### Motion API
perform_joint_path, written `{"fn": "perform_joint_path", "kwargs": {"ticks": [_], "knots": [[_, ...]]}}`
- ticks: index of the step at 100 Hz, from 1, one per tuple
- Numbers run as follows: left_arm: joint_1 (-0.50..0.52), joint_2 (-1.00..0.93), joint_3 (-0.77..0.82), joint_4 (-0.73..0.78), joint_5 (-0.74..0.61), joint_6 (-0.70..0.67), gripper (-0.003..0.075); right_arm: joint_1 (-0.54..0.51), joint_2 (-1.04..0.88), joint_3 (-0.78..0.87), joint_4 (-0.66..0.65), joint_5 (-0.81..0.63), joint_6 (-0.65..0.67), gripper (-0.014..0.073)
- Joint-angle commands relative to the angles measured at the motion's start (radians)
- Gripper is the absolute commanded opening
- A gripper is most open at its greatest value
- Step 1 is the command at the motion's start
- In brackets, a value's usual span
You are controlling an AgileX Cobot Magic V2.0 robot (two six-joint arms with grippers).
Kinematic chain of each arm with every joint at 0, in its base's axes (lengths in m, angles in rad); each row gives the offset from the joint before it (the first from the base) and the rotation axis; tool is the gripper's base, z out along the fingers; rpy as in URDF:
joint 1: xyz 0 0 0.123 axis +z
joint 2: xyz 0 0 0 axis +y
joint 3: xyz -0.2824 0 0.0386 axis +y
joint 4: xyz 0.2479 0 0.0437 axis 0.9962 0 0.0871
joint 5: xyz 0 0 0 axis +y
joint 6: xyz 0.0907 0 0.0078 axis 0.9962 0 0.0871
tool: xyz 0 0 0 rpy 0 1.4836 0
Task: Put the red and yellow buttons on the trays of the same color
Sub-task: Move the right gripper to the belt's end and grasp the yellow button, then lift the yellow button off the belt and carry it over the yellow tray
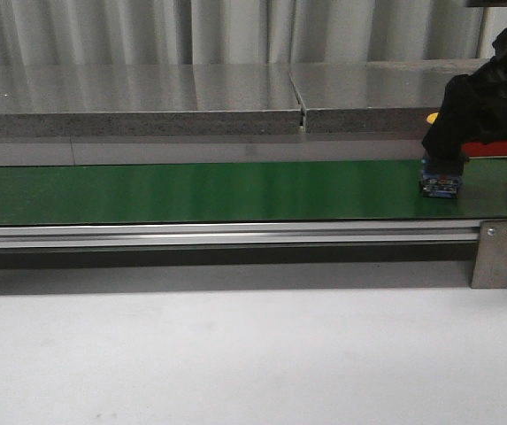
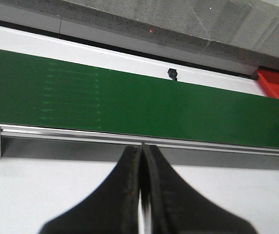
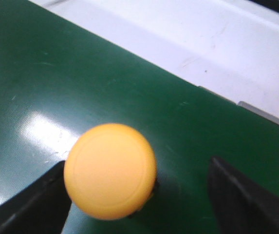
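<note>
You will find no brand, label or legible writing in any view.

Nearest you, the white surface (image 1: 235,354) runs across the front. The left tool (image 2: 141,195) is held high, well back from the conveyor, its two black fingers (image 2: 120,195) pressed together with only a hairline between them, gripping nothing.

Next is the aluminium rail (image 1: 218,235) of the conveyor, with a bolted bracket (image 1: 497,252) at its right end. Above it lies the long green belt (image 1: 191,190).

At the right end of the belt the right tool (image 3: 137,195) is down at belt level. Its fingers (image 3: 249,195) stand wide apart, and a yellow button (image 3: 110,170) sits between them, close against one finger and well clear of the other. You cannot tell whether that near finger touches it. The cap is round, smooth, orange-yellow, with a faint ring just inside its edge; it is blurred, and a dark edge shows beneath it. It rests on the belt, not on a tray.

In the front view the black arm (image 1: 483,97) hides the button; only a blue and dark part (image 1: 441,181) shows at belt level.

Behind the arm, a bright red tray (image 1: 492,149) shows in part, beyond the belt. A small yellow patch (image 1: 432,117) shows past it; what it is cannot be made out.

Farthest, grey slabs (image 1: 147,111) run along a corrugated wall (image 1: 235,31).
</note>
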Motion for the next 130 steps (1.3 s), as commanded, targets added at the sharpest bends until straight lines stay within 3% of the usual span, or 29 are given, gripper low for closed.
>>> {"fn": "perform_joint_path", "kwargs": {"ticks": [1, 12, 29, 36, 63, 82, 130], "knots": [[-0.008, 0.006, -0.027, -0.035, -0.051, -0.004, -0.0019, 0.001, -0.037, -0.030, 0.033, -0.053, -0.016, 0.0566], [-0.008, 0.006, -0.027, -0.035, -0.051, -0.004, -0.0019, 0.001, -0.035, -0.030, 0.033, -0.058, -0.016, 0.0480], [-0.008, 0.006, -0.027, -0.035, -0.051, -0.004, -0.0019, 0.001, -0.019, -0.030, 0.033, -0.056, -0.016, 0.0136], [-0.008, 0.006, -0.027, -0.035, -0.051, -0.004, -0.0019, 0.001, -0.017, -0.030, 0.033, -0.058, -0.016, 0.0061], [-0.008, 0.006, -0.027, -0.035, -0.051, -0.004, -0.0019, -0.008, -0.104, -0.029, 0.033, -0.071, 0.002, 0.0057], [-0.008, 0.006, -0.027, -0.035, -0.051, -0.004, -0.0019, -0.074, -0.233, -0.029, 0.032, -0.013, 0.088, 0.0057], [-0.008, 0.006, -0.027, -0.035, -0.051, -0.004, -0.0019, -0.527, -0.429, -0.007, -0.235, 0.135, 0.444, 0.0057]]}}
